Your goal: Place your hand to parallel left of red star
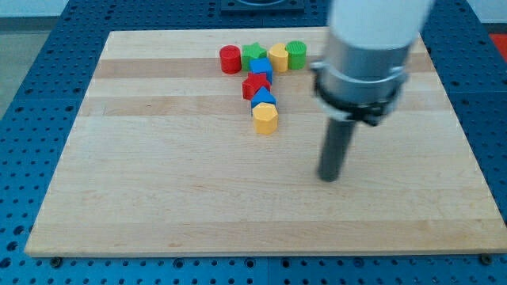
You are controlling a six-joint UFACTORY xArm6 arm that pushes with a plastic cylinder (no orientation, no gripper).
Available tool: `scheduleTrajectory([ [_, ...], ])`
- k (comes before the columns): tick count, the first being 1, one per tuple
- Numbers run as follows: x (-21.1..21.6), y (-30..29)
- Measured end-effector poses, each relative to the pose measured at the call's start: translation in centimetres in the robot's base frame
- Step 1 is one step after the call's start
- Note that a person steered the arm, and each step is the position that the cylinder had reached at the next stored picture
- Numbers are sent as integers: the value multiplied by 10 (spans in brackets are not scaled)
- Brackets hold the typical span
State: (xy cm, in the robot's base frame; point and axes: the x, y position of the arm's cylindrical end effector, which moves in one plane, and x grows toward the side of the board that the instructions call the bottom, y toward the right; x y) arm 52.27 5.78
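Red star [255, 85] sits near the far edge of the desk [158, 182], a little left of that edge's middle, inside a tight cluster of small, matte, solid-coloured blocks. The desk top is pale wood with lengthwise grain bands, lying on a blue perforated base [32, 47]. Along the far edge runs a row: a red cylinder [230, 59], a green block [254, 55] of unclear shape, a yellow block [278, 57] that looks heart-like, and a green cylinder [296, 54]. Below that row a column drops toward the near edge: a blue block [261, 69], the red star, a blue triangular block [263, 98] and a yellow block [265, 118] with angled faces, each touching or just beside the next.

My tip [329, 179] rests on bare wood to the view's right of the star and nearer the near edge, well apart from every block. It is a plain dark rod under a white and grey housing; it has no jaws to open or close.

The star's points are too small to give a facing or long axis.
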Motion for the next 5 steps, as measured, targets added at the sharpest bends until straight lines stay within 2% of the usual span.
scheduleTrajectory([
  [2, -25, -149],
  [4, -131, -151],
  [5, -170, -151],
])
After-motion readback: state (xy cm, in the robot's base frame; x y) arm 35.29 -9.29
